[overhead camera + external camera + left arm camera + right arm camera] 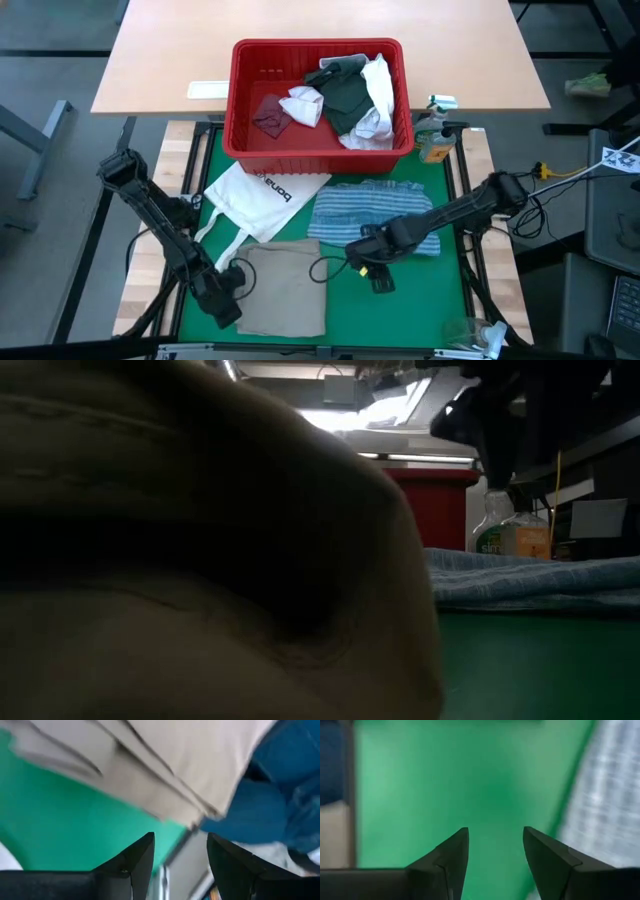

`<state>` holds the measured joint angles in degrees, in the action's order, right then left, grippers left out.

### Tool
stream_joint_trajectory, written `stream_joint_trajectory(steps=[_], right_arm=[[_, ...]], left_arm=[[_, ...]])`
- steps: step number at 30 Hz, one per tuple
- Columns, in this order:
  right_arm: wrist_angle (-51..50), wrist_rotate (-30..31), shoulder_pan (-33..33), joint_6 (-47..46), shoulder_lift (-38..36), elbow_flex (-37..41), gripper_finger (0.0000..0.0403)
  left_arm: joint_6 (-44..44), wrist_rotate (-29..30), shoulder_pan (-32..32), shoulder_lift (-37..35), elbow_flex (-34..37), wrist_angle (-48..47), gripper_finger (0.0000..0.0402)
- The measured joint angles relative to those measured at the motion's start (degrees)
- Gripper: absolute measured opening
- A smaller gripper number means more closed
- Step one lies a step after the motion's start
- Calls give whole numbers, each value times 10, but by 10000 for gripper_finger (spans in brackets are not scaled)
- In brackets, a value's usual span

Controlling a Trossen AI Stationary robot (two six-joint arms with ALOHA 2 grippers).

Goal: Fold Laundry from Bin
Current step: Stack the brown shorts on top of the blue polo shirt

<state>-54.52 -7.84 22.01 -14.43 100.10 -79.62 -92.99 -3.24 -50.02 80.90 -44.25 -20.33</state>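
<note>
The bin (240, 110) is glossy red plastic, holding soft crumpled cloth laundry (345, 95). At 6 o'clock of it the bench (420, 300) wears a matt green mat; on that lie a ribbed blue-striped cloth (375, 205), a smooth tan shirt (290, 290) and a white fabric tote (255, 195).

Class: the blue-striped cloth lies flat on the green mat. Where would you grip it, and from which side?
Probably the blue-striped cloth at its near edge, approached from above by the right tool, which hovers open there. It lies flat, so only an edge or corner can be pinched.
</note>
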Motion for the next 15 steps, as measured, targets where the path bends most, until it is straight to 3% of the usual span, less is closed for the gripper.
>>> stream_joint_trajectory(steps=[4,8,15], right_arm=[[173,-7,3,-105,-13,75,188],[312,-7,1,-217,-5,116,188],[365,6,1,-276,10,126,188]], left_arm=[[-10,59,0,0,17,4,177],[-11,58,0,0,23,4,177],[-11,88,3,0,23,5,177]])
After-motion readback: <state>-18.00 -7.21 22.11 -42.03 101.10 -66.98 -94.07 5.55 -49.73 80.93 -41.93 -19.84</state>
